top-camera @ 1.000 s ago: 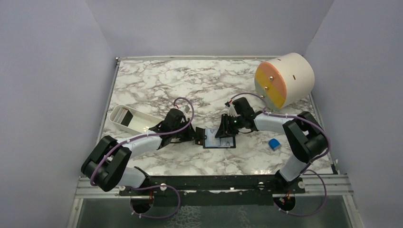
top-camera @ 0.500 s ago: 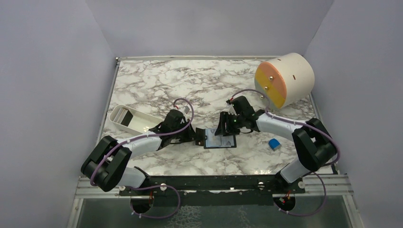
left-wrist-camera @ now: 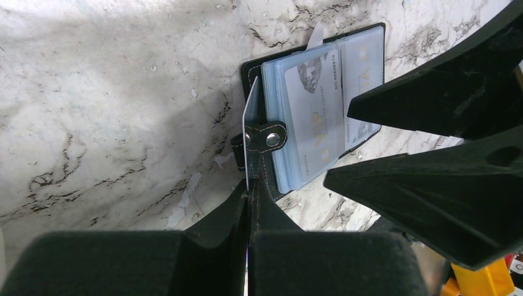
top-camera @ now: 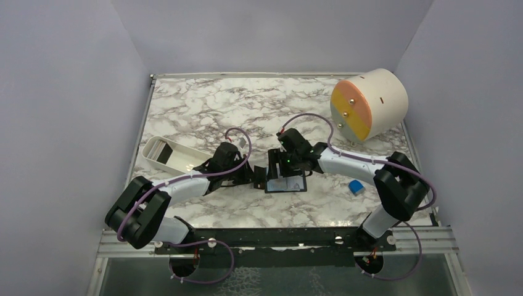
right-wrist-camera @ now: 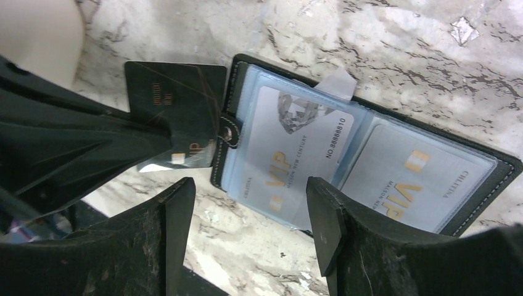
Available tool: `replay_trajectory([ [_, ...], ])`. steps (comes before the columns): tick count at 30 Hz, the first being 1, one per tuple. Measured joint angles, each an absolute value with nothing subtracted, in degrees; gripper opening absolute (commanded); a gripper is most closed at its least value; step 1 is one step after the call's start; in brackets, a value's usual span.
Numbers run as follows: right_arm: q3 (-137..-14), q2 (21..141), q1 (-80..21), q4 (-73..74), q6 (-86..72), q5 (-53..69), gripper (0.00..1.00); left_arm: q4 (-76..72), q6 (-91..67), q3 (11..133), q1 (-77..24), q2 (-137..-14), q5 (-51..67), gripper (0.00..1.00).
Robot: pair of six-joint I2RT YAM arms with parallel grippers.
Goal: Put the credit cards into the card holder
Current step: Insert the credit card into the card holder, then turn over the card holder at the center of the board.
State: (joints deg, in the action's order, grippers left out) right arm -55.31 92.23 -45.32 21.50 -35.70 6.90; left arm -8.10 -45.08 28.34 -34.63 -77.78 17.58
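Observation:
The card holder (top-camera: 288,184) lies open on the marble, light blue inside, with two pale cards (right-wrist-camera: 296,154) (right-wrist-camera: 413,179) behind its clear sleeves. My left gripper (top-camera: 253,176) (left-wrist-camera: 250,191) is shut on a dark credit card (right-wrist-camera: 176,108). It holds this card on edge against the holder's left side, beside the stud strap (left-wrist-camera: 266,137). My right gripper (top-camera: 279,172) (right-wrist-camera: 248,185) hangs open over the holder's near left corner with nothing between its fingers (right-wrist-camera: 176,216).
A white oblong tray (top-camera: 179,161) with dark cards in its far end stands at the left. A big white drum with an orange and yellow face (top-camera: 370,102) sits at the back right. A small blue block (top-camera: 355,185) lies right of the holder.
My right gripper has opened wide and slid left across the holder towards the left gripper. The left gripper and its card have stayed put.

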Motion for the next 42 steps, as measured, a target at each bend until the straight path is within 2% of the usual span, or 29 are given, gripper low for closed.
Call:
replay_trajectory([
  [13,-58.4,96.5,-49.8,24.8,-35.7,-2.0,0.72,-8.2,-45.1,28.3,-34.6,-77.8,17.6,0.0],
  [25,-59.7,98.5,-51.1,26.0,-35.7,-5.2,0.67,-8.4,-45.1,28.0,-34.6,-77.7,17.6,0.0],
  [34,-60.0,99.2,-51.5,26.0,-35.7,-5.8,0.7,-8.5,-45.1,27.9,-34.6,-77.6,17.6,0.0],
  [42,-60.6,99.7,-52.1,26.7,-35.7,-8.1,0.65,-8.5,-45.1,27.8,-34.6,-77.6,17.6,0.0],
])
